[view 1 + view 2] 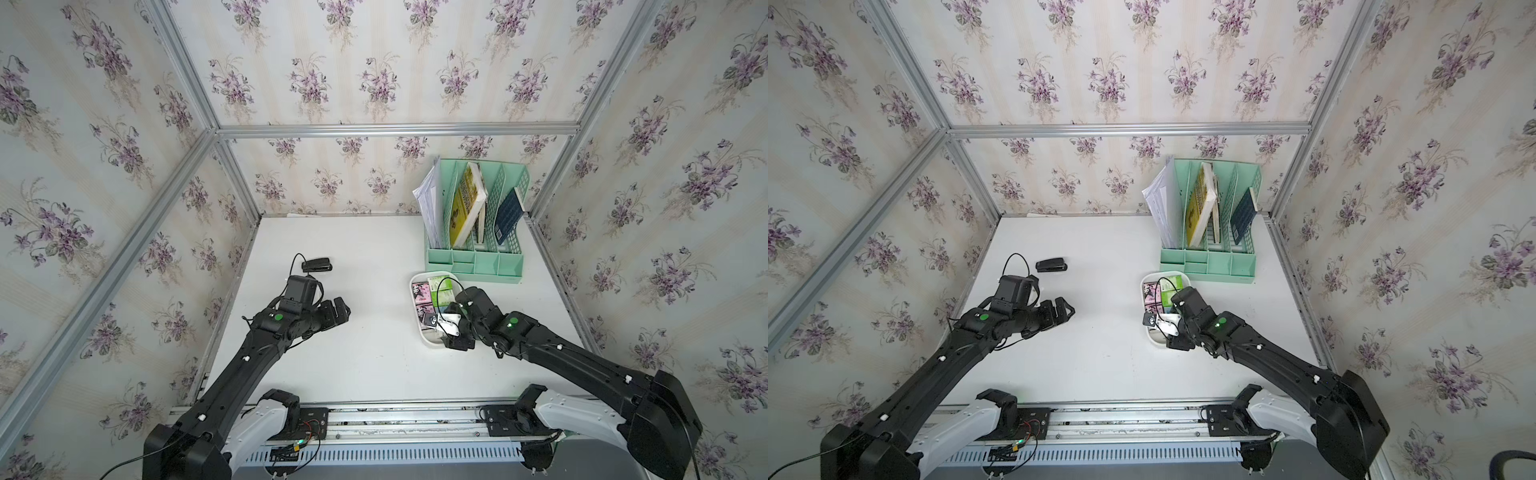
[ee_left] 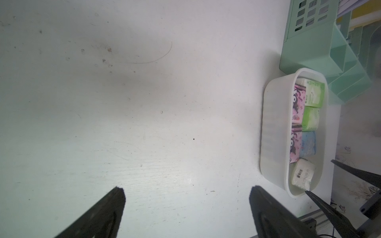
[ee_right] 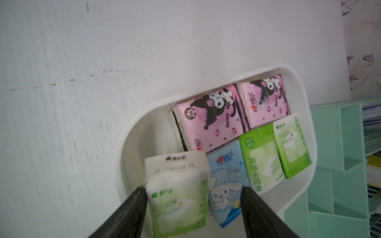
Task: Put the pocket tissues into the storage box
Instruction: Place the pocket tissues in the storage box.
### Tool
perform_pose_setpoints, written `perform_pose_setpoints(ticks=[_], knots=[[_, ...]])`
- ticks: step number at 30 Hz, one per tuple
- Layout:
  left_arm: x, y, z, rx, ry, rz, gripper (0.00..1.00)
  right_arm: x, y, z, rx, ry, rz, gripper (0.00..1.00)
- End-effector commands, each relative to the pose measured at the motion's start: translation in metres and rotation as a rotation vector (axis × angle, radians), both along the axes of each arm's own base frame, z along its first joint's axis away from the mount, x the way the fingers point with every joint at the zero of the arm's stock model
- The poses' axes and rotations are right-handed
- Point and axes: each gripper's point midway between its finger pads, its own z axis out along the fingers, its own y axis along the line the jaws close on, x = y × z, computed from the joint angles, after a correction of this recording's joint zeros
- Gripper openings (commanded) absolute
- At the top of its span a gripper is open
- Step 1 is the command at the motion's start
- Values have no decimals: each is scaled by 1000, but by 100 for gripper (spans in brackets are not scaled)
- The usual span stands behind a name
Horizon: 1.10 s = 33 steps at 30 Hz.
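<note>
Over the box (image 3: 132, 127), the right gripper (image 3: 193, 188) stands spread around a green pack (image 3: 177, 195), one finger (image 3: 132, 206) touching it, so lifting could drag it out; left gripper (image 2: 186, 188) spread, empty.

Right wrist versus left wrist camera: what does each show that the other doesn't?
Right wrist only: the white cartoon figure on the blue pack and the date stamp on the pale green pack. Left wrist only: the left gripper, open above the table, and the storage box end to end. Both: the right gripper open at that pack, six packs in the box, the mint organizer beside it.
</note>
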Motion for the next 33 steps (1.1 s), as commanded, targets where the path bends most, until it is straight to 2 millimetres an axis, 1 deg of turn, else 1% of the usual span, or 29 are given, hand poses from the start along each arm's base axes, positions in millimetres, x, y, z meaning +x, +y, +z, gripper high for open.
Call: perform_pose_setpoints(ticks=[1,3,6,9,13,16,17,19,21,24,27,29,33], knots=[[5,-1,6,-4,-21,3,99,13,14,25,112,-27,-52,88],[5,-1,6,-5,-21,5,99,17,21,34,162,0,-90,90],[4,0,7,-2,-19,7,99,17,32,42,237,94,-154,100],[3,1,7,2,-18,8,99,19,39,43,302,205,-273,100],[3,1,9,3,-14,9,99,17,36,32,308,302,-410,98],[4,0,10,2,-15,7,99,18,23,20,278,311,-502,97],[4,0,11,2,-15,7,99,19,19,18,267,307,-528,95],[5,0,11,2,-14,9,99,23,15,16,278,305,-591,93],[5,2,12,13,-14,10,99,26,21,20,330,326,-626,93],[7,9,17,56,-40,14,99,43,24,31,432,289,-705,96],[15,26,29,173,-111,17,99,65,17,43,490,194,-774,98],[22,39,44,264,-172,15,99,80,9,50,509,156,-815,99],[49,61,81,456,-346,19,99,111,-16,65,564,118,-911,99]])
